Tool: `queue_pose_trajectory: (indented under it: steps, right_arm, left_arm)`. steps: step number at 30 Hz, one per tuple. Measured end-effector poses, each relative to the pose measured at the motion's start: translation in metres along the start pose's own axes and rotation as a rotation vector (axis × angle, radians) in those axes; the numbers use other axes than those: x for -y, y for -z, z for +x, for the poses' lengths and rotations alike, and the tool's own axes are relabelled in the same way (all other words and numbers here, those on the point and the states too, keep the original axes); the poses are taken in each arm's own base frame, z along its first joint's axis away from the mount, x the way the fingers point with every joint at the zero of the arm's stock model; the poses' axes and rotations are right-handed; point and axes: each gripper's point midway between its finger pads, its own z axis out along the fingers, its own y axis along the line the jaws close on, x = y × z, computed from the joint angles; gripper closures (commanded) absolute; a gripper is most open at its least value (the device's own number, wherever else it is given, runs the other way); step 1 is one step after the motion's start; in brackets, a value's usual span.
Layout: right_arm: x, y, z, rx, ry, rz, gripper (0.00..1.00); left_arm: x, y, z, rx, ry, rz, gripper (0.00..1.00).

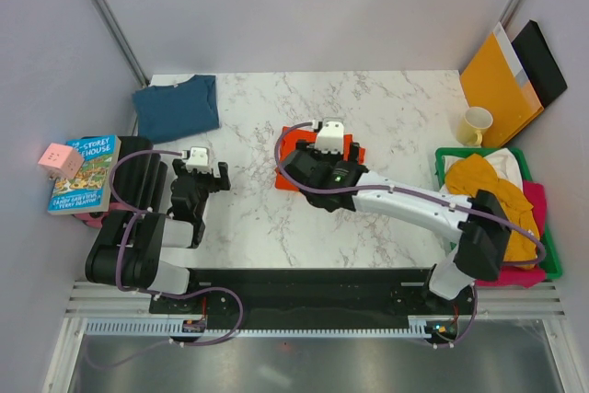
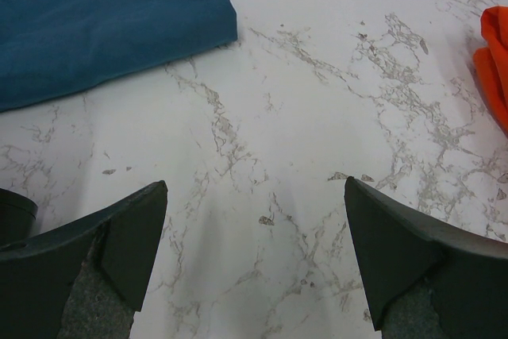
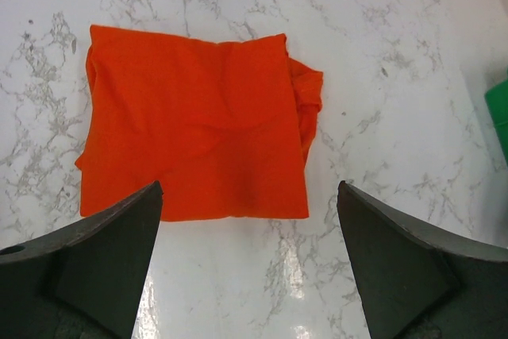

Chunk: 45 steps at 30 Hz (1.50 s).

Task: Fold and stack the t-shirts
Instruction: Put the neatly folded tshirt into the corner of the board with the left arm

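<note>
A bright orange-red t-shirt lies folded in a rough square at the table's middle. In the top view my right arm covers most of it. My right gripper hovers open and empty over the shirt's near edge, and it shows in the top view too. A dark teal-blue t-shirt lies folded at the back left, and it shows in the left wrist view. My left gripper is open and empty over bare marble, to the near right of the teal shirt.
A green basket at the right holds mustard yellow, pink and white shirts. A yellow mug, an orange-yellow envelope and a black folder stand behind it. A book and a pink cube sit at the left.
</note>
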Motion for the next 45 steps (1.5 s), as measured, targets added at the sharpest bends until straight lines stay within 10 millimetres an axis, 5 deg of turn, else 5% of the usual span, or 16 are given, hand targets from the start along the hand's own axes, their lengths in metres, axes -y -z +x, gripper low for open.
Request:
queue_pose_trajectory:
  steps: [7,9,12,14,17,18,21,26,34,45]
  right_arm:
    - [-0.02,-0.024,0.044,-0.069,0.109,0.05,0.02]
    - [-0.025,-0.035,0.045,-0.087,0.109,0.059,0.02]
    - [-0.034,-0.052,0.036,-0.104,0.069,0.051,0.03]
    - [-0.035,-0.064,0.028,-0.115,0.031,0.04,0.07]
    - [-0.034,-0.082,0.018,-0.132,-0.013,0.03,0.37]
    - [-0.034,-0.089,0.017,-0.139,-0.02,0.027,0.67]
    - [-0.037,-0.104,0.018,-0.155,-0.02,0.023,1.0]
    - [-0.051,-0.114,0.039,-0.199,0.015,-0.003,1.0]
    - [-0.057,-0.13,0.063,-0.268,-0.013,-0.044,1.0]
    - [-0.044,-0.173,0.119,-0.38,0.001,0.007,1.0]
  left_arm:
    - [0.014,-0.01,-0.009,-0.071,-0.022,0.102,0.0]
    - [0.023,-0.038,-0.03,-0.166,-0.024,0.156,0.0]
    - [0.042,-0.095,-0.089,-0.265,0.0,0.284,0.0]
    - [0.057,-0.106,-0.105,-0.331,0.028,0.38,0.0]
    - [0.071,-0.086,-0.081,-0.524,0.096,0.47,0.0]
    - [0.072,-0.073,-0.064,-0.604,0.121,0.473,0.0]
    - [0.074,-0.034,-0.024,-0.791,0.201,0.497,0.01]
    - [0.078,-0.003,-0.021,-0.915,0.373,0.557,0.0]
    - [0.09,-0.002,-0.029,-0.93,0.39,0.58,0.0]
    - [0.136,-0.016,-0.041,-0.877,0.32,0.682,0.09]
